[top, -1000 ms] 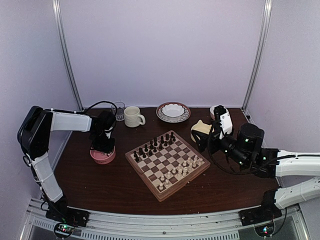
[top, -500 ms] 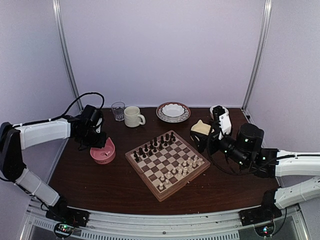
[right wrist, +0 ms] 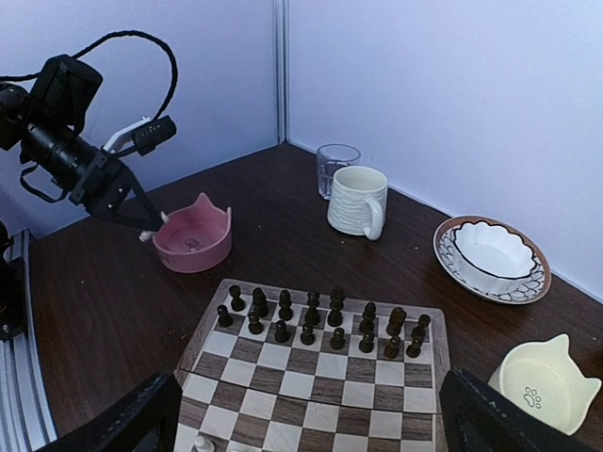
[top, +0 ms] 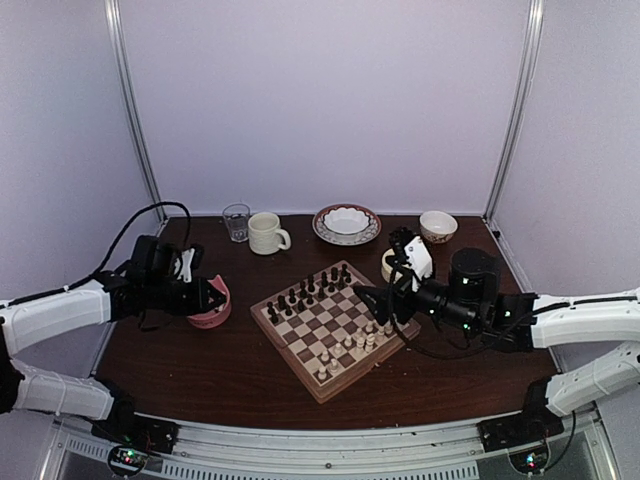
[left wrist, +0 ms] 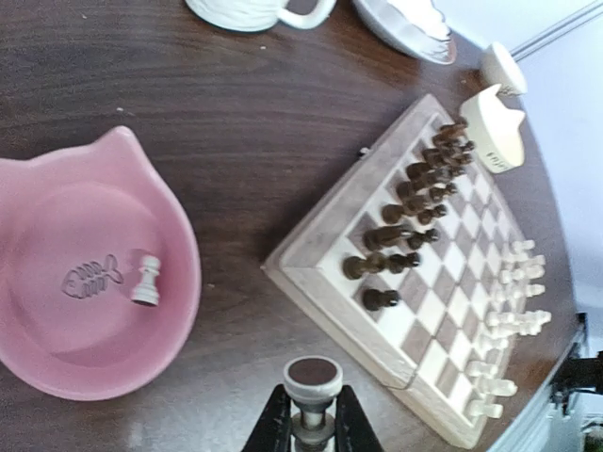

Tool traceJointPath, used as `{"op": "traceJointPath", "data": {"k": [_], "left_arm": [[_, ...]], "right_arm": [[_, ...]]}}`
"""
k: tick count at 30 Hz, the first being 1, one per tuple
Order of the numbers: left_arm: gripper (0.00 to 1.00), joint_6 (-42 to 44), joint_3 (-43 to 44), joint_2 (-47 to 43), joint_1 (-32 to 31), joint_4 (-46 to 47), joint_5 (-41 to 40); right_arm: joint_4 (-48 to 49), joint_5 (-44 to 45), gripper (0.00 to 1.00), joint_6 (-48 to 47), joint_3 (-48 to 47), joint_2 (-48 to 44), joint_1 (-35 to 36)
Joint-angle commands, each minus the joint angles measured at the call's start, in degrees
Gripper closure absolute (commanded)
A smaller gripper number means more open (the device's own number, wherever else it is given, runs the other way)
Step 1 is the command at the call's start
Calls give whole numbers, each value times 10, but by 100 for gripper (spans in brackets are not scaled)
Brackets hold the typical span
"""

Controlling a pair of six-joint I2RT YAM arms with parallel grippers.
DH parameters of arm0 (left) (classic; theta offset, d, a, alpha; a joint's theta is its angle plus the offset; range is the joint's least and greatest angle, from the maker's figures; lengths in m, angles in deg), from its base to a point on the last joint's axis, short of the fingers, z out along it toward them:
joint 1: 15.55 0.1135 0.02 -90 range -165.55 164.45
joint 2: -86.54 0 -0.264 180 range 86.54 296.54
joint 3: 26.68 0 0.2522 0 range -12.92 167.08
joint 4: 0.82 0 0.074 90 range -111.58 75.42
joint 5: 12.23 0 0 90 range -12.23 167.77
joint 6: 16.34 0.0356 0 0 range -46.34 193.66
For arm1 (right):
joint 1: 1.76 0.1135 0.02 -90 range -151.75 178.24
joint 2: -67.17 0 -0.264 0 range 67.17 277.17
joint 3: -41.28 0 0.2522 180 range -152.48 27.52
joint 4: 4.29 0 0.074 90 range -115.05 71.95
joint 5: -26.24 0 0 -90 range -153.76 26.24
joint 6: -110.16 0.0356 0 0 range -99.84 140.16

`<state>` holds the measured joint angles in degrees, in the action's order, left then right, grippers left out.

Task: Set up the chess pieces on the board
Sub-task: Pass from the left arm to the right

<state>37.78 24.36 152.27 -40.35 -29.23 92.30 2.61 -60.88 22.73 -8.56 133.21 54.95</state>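
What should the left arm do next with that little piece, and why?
Probably swing it across to the board, toward the white rows. The left fingers are shut on a pale piece, held over bare table between the pink bowl and the board, not yet above any square.

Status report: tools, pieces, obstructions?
Left tool shut on a chess piece; right tool open above the board. One pawn lies in pink bowl. No obstruction seen.

Your left gripper (top: 212,293) sits at the pink bowl (top: 205,318), left of the board (top: 295,350). Your right gripper (top: 372,300) hangs over the board's right corner, beside the white pieces (top: 365,337). Dark pieces (top: 310,290) line the far-left side.
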Motion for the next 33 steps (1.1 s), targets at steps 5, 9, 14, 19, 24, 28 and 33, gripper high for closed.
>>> {"op": "traceJointPath", "data": {"k": [5,9,14,19,24,28,33], "left_arm": [[85,-223,-131,-92,-84,286,29],[85,-254,-139,-103,-146,308,-19],[85,-292,-161,-90,-204,389,-51],[85,-288,-156,-73,-230,411,-60],[85,-293,-159,-47,-244,454,-62],[85,-304,-162,-26,-251,486,-62],[85,-307,-156,-5,-261,503,-60]], "right_arm": [[67,1,0,-104,-28,76,88],[108,2,0,-134,-33,118,105],[64,9,0,-136,-84,165,105],[27,-1,2,-107,-136,213,105],[56,-27,7,-52,-164,275,107],[68,-37,7,-41,-183,308,118],[69,-33,10,-49,-206,333,123]]}}
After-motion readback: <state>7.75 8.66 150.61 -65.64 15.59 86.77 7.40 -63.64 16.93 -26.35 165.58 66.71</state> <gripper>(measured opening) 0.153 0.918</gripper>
